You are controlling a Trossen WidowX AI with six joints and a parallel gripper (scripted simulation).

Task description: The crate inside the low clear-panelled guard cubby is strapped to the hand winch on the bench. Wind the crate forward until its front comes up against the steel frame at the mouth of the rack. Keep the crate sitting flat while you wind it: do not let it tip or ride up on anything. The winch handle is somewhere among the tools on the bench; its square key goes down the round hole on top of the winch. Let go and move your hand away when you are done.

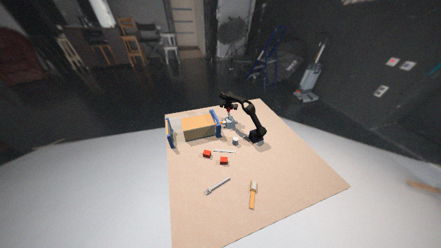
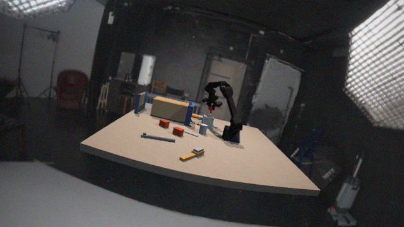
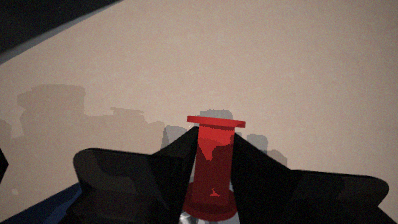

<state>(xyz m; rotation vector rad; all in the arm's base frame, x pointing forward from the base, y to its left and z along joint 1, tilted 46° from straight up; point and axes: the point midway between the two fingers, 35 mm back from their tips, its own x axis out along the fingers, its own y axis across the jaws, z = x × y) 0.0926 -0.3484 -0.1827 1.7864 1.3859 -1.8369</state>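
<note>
The crate lies flat in the cubby, near its right frame; contact is unclear. Right of it stands the winch. The gripper clasps the red handle above, apparently seated. Winding seems well advanced; any remaining travel, then release and withdrawal, are left.

Tan bench under red blocks.

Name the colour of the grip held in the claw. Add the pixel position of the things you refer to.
Red grip (image 1: 228,110) (image 2: 210,108) (image 3: 216,155), partly in darker shade; clearest in the wrist view.
</note>
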